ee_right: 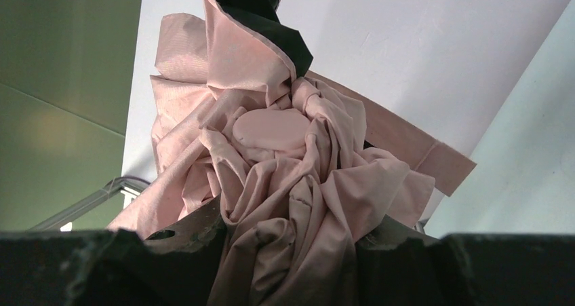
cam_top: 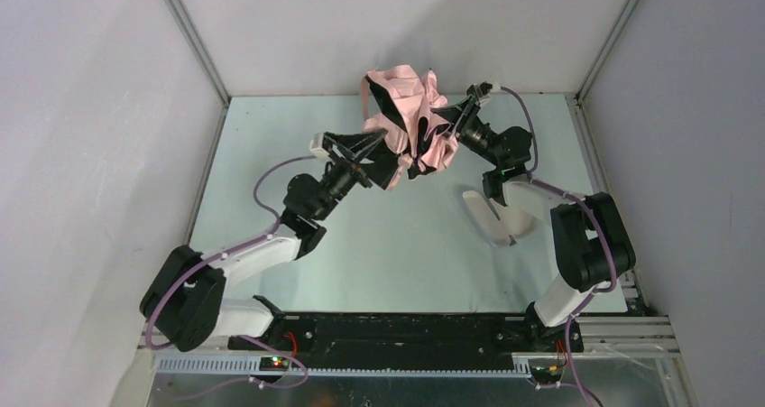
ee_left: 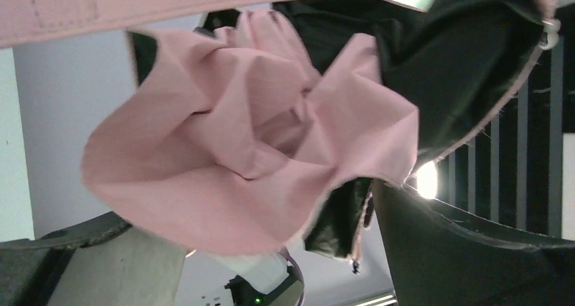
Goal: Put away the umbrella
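One pink umbrella (cam_top: 408, 118), one pale oblong case (cam_top: 488, 216), one left hand (cam_top: 382, 159), one right hand (cam_top: 446, 128).

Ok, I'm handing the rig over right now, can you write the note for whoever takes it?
Left claw: wide open, fingers either side of the pale pink fabric umbrella with black underside, clamping nothing.
Right claw: closed on a bunch of the canopy fabric.
Umbrella: a crumpled bundle between the two claws, at the far middle of the pale green table.
Pale oblong hard case: on the table beside the right arm, apart from the umbrella.
Done: canopy collapsed and in hand.
Left: probably tidy the loose fabric, then stow it; nothing is put away yet.
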